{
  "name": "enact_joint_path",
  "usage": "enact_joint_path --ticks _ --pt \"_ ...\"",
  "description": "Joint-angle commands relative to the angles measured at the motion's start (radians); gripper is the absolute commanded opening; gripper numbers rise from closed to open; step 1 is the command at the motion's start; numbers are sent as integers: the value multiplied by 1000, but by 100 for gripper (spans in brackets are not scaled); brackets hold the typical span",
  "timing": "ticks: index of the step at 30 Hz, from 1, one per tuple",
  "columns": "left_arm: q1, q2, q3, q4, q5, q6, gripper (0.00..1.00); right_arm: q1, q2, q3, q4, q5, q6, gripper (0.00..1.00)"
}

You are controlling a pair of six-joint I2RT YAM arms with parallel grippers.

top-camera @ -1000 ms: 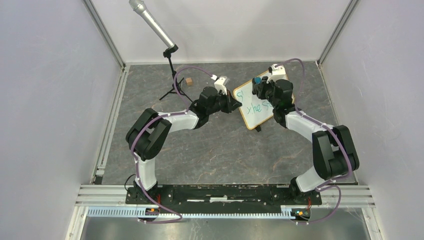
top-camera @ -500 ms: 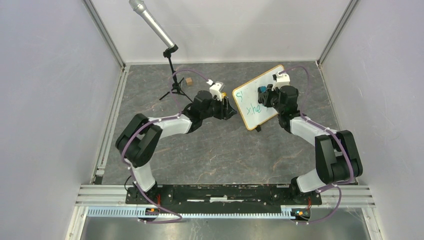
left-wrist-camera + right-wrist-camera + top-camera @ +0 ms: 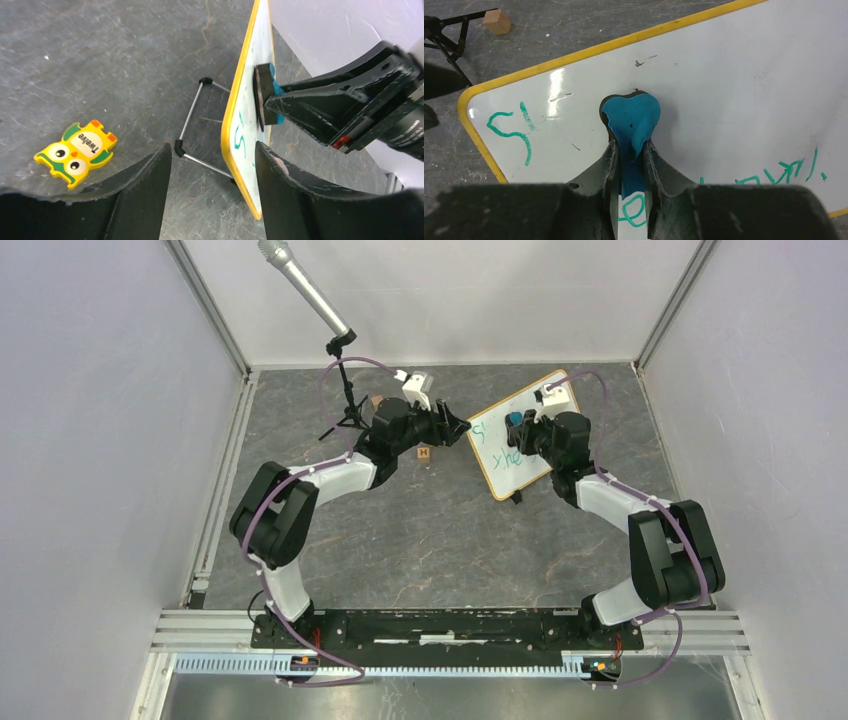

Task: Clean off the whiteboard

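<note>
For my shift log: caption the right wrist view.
Right gripper holds a blue eraser against the yellow-framed whiteboard, green writing remaining.

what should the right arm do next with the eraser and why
Probably slide the right claw sideways so the blue eraser it pinches, pressed against the whiteboard, sweeps over the green S by the yellow corner; that mark and the other green writing are not yet wiped.

left gripper [image 3: 212, 150] agape; right gripper [image 3: 630, 145] pinching eraser [image 3: 631, 117] (arms outstretched)
</note>
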Motion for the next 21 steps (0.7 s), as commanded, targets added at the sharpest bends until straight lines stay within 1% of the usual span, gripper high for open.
enact_joint_path --ticks 1,5,9,11,14,16,18,21 --pt "9 43 31 82 92 -46 65 5 -11 20 66 -22 -32 17" --pt "12 59 49 91 113 -44 56 15 1 24 80 -27 -32 19" --pt "14 71 48 114 121 -54 50 23 16 29 86 -32 -29 22" --pt "13 73 43 133 134 -62 51 27 18 31 87 -32 -31 23" --pt "14 74 40 159 145 -62 57 32 16 32 87 -20 -35 33" --pt "14 79 45 163 147 -63 59 34 13 34 85 -19 -37 37" --pt "14 88 54 161 149 -66 56 36 8 34 85 -15 -38 39" --pt "15 99 61 157 150 -69 50 37 1 32 83 3 -42 45"
